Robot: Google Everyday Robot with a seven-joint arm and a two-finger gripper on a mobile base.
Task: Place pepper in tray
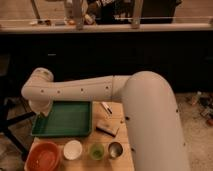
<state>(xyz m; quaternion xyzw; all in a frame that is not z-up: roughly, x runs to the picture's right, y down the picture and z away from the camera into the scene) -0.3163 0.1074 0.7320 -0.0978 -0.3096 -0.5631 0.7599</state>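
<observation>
From here my arm (100, 90) sweeps across the view and hides most of the hand (41, 111), which hangs over the tray's (65, 120) left rim; its fingers are closed. I can't find the pepper anywhere. Toward me from the hand sit 1 orange bowl (44, 157), 1 white cup (73, 149), 1 green cup (96, 151) and 1 metal cup (115, 149) on the counter (111, 137). A small block (107, 128) lies right of the tray.

Tray (65, 120) plastic, matt; table (107, 142) perhaps wood; gripper mostly hidden.
</observation>
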